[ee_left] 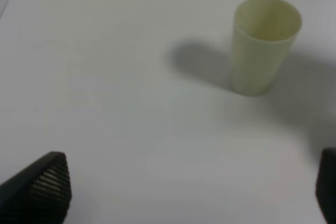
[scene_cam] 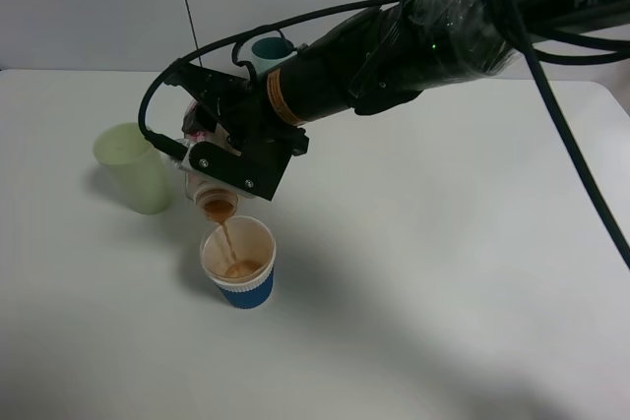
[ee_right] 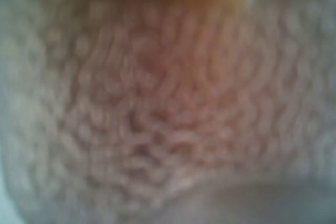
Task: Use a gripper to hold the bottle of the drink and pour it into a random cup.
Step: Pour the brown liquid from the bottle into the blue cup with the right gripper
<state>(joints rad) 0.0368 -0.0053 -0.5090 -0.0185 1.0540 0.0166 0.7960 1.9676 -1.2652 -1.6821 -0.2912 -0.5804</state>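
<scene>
My right gripper [scene_cam: 234, 162] reaches across to the left side and is shut on the small clear bottle [scene_cam: 205, 190], which is tipped with its mouth down. A thin stream of brown drink [scene_cam: 226, 235] runs from the mouth into the short cup [scene_cam: 245, 291] with the blue bottom band, right below. Brown liquid lies in the cup's bottom. The right wrist view is filled by a blurred close-up of the bottle [ee_right: 168, 103]. My left gripper [ee_left: 189, 187] is open and empty over the bare table; it does not show in the exterior view.
A tall pale-green cup [scene_cam: 136, 166] stands just left of the bottle and also shows in the left wrist view [ee_left: 265, 43]. A teal cup [scene_cam: 271, 48] stands behind the right arm. All rest on a white table [scene_cam: 443, 243].
</scene>
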